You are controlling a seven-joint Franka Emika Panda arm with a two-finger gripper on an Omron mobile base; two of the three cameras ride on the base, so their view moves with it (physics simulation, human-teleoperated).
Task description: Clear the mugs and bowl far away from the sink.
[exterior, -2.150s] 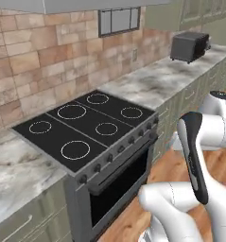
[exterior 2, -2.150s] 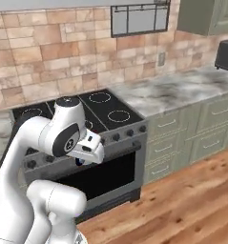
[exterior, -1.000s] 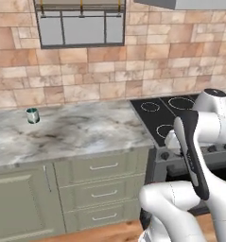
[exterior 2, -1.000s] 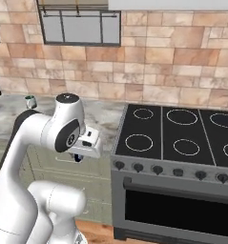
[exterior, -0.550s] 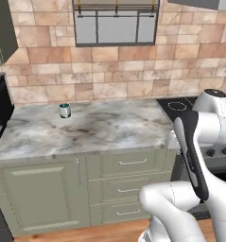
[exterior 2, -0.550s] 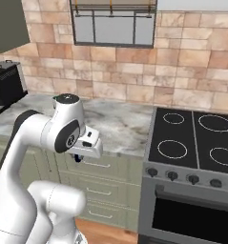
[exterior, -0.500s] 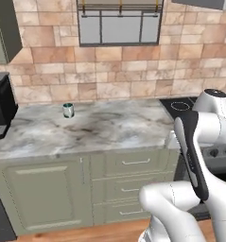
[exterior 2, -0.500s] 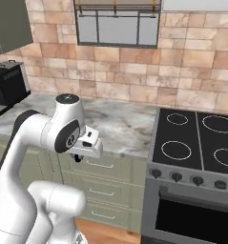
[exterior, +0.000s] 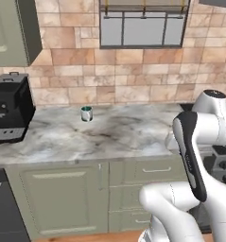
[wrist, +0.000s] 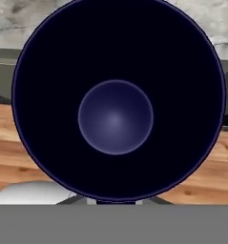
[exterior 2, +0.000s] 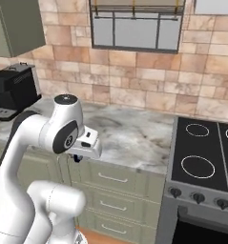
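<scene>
Navy mug (wrist: 115, 102) fills the hand view mouth-on, dark inside and round bottom facing the camera, so the gripper (exterior 2: 77, 157) is clamped on it, carried low in front of the drawers (exterior 2: 116, 180), probably tucked in for driving. Teal mug (exterior: 86, 113) sits on the counter (exterior: 109, 134) near the backsplash, right of the coffee machine (exterior: 10, 108), well apart from the arm; likely parked there as a drop spot. Stove (exterior 2: 203, 157) to the right

The arm (exterior 2: 44, 138) was glossy white — rounded, bulbous links. Dark bands marked its joints. One long black strip ran along a link.
</scene>
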